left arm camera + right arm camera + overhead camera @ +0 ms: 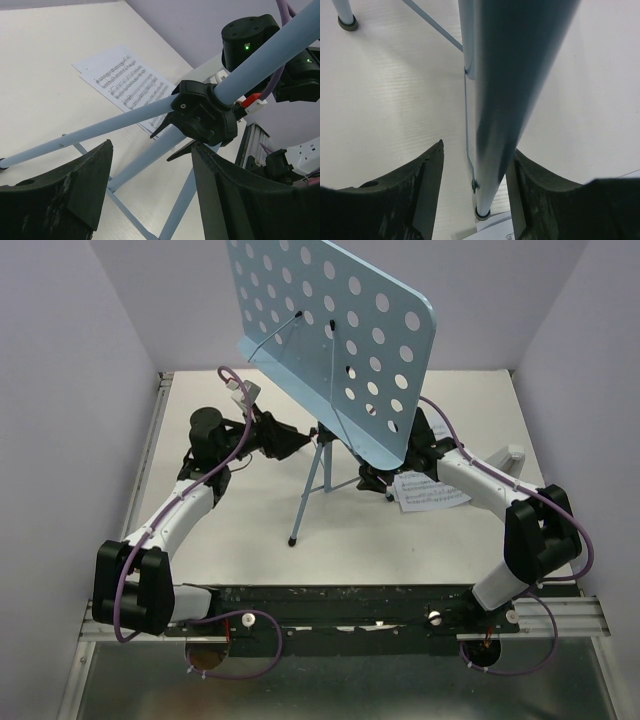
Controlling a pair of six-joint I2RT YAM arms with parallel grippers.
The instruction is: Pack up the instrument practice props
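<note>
The light-blue music stand [330, 325] stands upright mid-table, its perforated tray high and its tripod legs [308, 490] spread below. Two sheet-music pages [430, 492] lie flat on the table to the right of the legs; they also show in the left wrist view [125, 80]. My left gripper [298, 443] is open just left of the stand's pole, and its wrist view shows the black leg hub [205, 112] beyond the open jaws [152, 147]. My right gripper [370, 478] is open around one leg [505, 100], which lies close to the right finger [530, 190].
The table [250, 550] is boxed in by pale walls on the left, back and right. A foot of the held leg [482, 213] rests by a page corner [495, 231]. Another foot [345, 21] stands farther off. The right arm [250, 40] looms behind the hub.
</note>
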